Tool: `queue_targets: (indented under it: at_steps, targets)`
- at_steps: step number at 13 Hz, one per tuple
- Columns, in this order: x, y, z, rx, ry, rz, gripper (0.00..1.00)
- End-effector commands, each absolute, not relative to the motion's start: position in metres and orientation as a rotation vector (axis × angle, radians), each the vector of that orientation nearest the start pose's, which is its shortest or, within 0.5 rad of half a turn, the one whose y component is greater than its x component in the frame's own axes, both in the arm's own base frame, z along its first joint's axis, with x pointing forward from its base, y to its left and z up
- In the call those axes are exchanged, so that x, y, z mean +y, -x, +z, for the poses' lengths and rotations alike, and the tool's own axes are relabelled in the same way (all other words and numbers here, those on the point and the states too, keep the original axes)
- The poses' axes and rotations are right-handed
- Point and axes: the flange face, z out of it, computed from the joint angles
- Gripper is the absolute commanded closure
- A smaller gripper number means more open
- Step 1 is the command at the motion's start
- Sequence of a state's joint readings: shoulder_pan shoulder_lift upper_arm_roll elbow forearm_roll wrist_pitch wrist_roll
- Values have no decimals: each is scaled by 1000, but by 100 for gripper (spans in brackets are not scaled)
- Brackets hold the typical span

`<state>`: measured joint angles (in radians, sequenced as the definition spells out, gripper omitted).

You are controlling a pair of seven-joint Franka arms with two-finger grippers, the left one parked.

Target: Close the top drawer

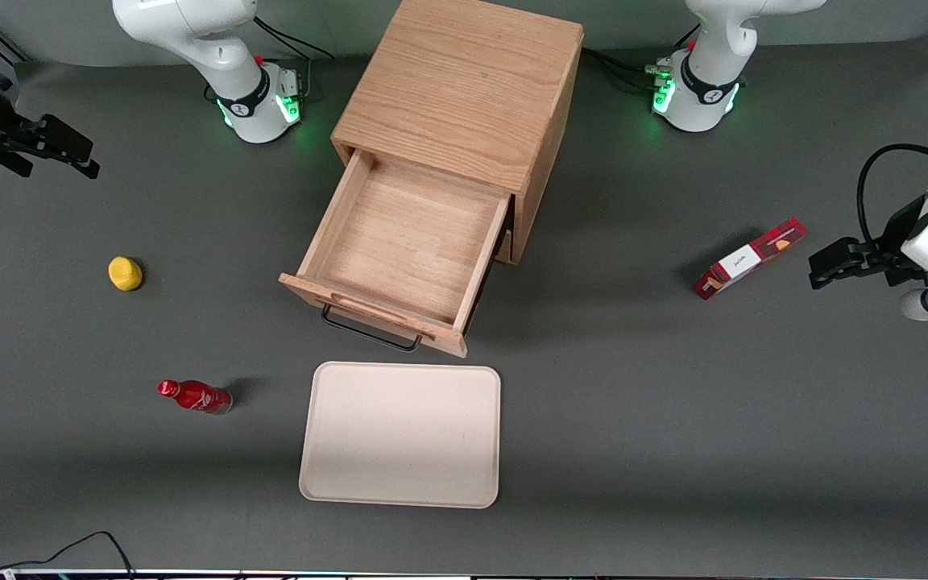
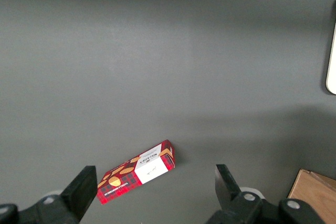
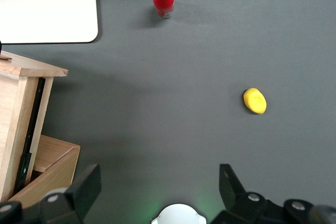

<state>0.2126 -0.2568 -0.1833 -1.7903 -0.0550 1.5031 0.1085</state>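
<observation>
One cabinet (image 1: 464,105) stands well apart from the open, empty gripper (image 1: 53,149), its top drawer (image 1: 399,250) pulled fully out toward the tray (image 1: 399,435), so an off-centre push on the handle (image 1: 371,332) could skew and jam it.

Grey table (image 1: 641,419): cabinet (image 1: 464,89), tray (image 1: 401,435), bottle (image 1: 195,396), box (image 1: 748,258).

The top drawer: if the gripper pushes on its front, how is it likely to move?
The top drawer is pulled far out and holds nothing, so it likely slides in lightly. A push off-centre might skew it. The gripper, jaws open, is at the working arm's end of the table.
</observation>
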Motion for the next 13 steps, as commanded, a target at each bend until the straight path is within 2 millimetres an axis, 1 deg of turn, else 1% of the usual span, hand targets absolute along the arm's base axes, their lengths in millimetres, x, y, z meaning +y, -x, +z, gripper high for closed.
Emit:
queue_targets:
  at_steps: [1, 3, 4, 5, 6, 8, 11, 13]
  targets:
    - [-7, -470, 651, 88, 3119, 54, 0]
    - [-8, -474, 655, 111, 3116, 42, 0]
    - [-12, -475, 656, 118, 3117, 51, 0]
    - [-20, -475, 657, 139, 3112, 59, 0]
    - [-22, -475, 658, 139, 3111, 57, 0]
    - [-14, -472, 667, 118, 3113, 31, 0]
    - [-21, -468, 664, 162, 3109, 84, 0]
    - [-18, -469, 668, 154, 3111, 72, 0]
